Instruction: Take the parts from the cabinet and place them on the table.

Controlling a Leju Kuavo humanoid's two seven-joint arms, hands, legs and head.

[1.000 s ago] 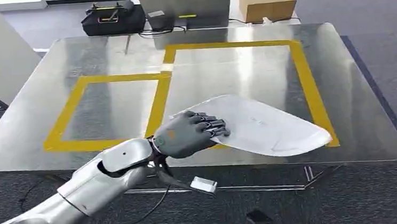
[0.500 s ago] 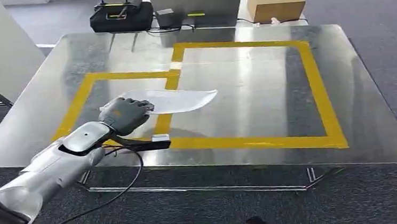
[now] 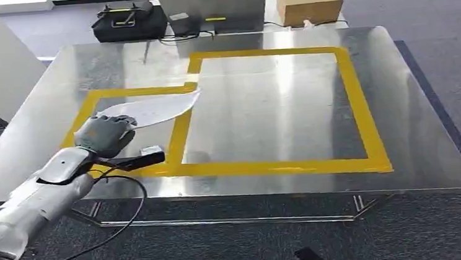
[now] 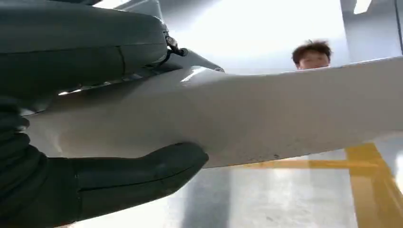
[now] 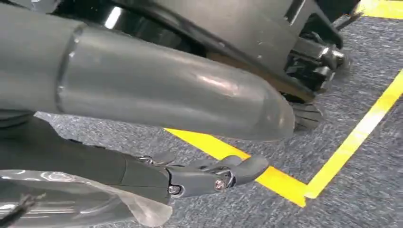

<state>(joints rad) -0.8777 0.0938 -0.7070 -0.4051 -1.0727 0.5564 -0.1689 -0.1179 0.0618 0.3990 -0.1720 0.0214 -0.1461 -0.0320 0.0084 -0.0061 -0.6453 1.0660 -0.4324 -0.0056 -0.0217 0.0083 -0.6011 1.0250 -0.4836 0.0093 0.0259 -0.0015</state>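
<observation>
The left hand (image 3: 105, 135) grips one end of a thin, curved white panel (image 3: 152, 109), fingers over its top and thumb (image 4: 142, 173) beneath, hiding that end. The panel points toward 2 o'clock over the shiny metal table (image 3: 414, 128), above the smaller yellow-taped square (image 3: 181, 127). The right hand (image 5: 209, 175) hangs above carpet, fingers partly curled, holding nothing visible.

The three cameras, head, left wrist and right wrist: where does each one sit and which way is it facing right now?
Head view: high on the body, looking forward and down at the metal table; left arm and left hand gripping the white part.
Left wrist view: behind the left hand, looking along the white part toward a person.
Right wrist view: on the hanging arm, facing carpet with yellow floor tape; right hand.
Shared: head and left wrist both show hand and part.
</observation>
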